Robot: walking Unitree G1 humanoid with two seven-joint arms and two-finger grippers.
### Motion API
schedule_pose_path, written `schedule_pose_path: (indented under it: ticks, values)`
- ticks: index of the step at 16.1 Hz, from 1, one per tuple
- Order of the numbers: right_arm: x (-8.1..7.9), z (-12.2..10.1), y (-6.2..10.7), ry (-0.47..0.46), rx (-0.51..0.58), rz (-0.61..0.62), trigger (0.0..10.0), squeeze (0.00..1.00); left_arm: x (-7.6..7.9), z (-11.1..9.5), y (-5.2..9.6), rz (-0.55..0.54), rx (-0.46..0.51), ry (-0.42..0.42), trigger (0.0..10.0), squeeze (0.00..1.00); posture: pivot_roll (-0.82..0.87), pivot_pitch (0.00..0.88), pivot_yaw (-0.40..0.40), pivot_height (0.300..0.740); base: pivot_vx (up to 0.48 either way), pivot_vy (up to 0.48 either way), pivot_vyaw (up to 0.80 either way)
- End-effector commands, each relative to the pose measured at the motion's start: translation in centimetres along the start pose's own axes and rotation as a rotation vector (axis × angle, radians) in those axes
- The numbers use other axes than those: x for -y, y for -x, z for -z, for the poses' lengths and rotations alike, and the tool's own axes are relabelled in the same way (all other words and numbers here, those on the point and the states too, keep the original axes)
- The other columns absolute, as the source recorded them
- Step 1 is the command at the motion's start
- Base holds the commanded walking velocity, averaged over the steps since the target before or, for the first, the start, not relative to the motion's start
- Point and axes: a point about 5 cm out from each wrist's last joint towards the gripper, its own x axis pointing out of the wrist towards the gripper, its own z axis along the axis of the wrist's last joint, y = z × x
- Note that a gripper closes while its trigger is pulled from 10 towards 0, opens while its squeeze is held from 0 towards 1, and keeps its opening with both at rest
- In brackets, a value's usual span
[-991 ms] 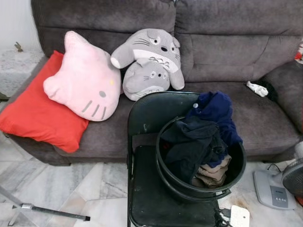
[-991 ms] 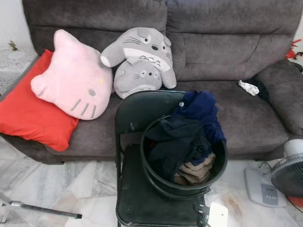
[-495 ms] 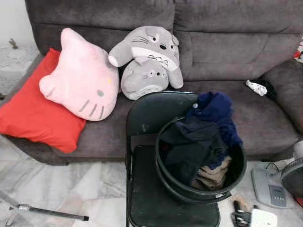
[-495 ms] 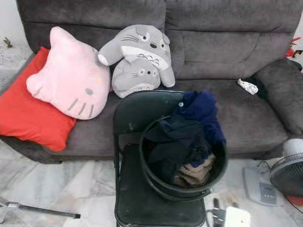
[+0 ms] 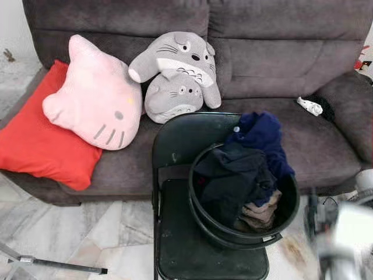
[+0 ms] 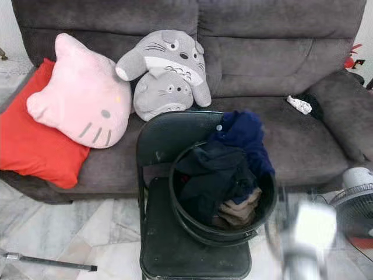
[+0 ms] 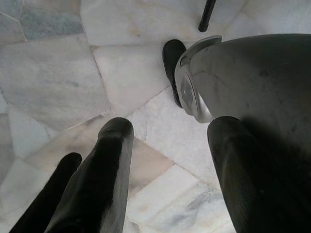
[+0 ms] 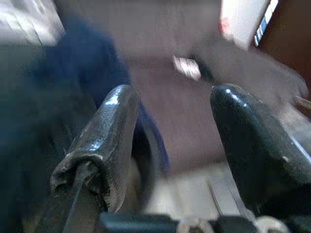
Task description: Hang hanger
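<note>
A black bucket (image 5: 233,236) full of dark clothes (image 5: 233,175) stands on a black folding chair (image 5: 186,140) in front of a grey sofa (image 5: 274,52). A navy garment (image 5: 262,131) hangs over the bucket's far rim. My right arm (image 6: 306,227) is a motion-blurred shape just right of the bucket. In the right wrist view my right gripper (image 8: 172,111) is open, with nothing between its fingers, facing the dark clothes and the sofa seat. My left gripper (image 7: 167,131) hangs open over the marble floor beside my own leg. I see no hanger.
On the sofa lie a pink cat cushion (image 5: 96,96), a red pillow (image 5: 41,140), two grey plush toys (image 5: 175,70) and a white sock (image 5: 308,106). A fan (image 6: 352,204) stands on the floor at the right. A metal pole (image 5: 58,265) lies at the lower left.
My right arm has risen from the bottom edge to the right side of the bucket, blurred by motion. The camera has shifted slightly; the bucket and chair stay put.
</note>
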Motion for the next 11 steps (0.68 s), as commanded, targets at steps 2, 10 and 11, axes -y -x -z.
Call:
schedule_pose_path:
  ticks: [2, 10, 11]
  values:
    - [-0.2, -0.6, -1.5, -0.021, -0.006, 0.004, 10.0, 0.0, 0.6, 1.2, 0.2, 0.024, -0.038, 0.004, 10.0, 0.0, -0.1, 0.179, -0.066, 0.74, 0.0, 0.0, 0.0]
    - [-3.0, 2.5, -3.3, -0.08, -0.179, -0.154, 10.0, 0.0, 0.7, 1.5, 0.2, 0.023, -0.044, 0.014, 10.0, 0.0, -0.08, 0.17, -0.067, 0.74, 0.0, 0.0, 0.0]
    - [-3.2, 2.6, -2.8, -0.082, -0.175, -0.166, 10.0, 0.0, 0.7, 1.5, 0.2, 0.023, -0.045, 0.011, 10.0, 0.0, -0.08, 0.167, -0.066, 0.74, 0.0, 0.0, 0.0]
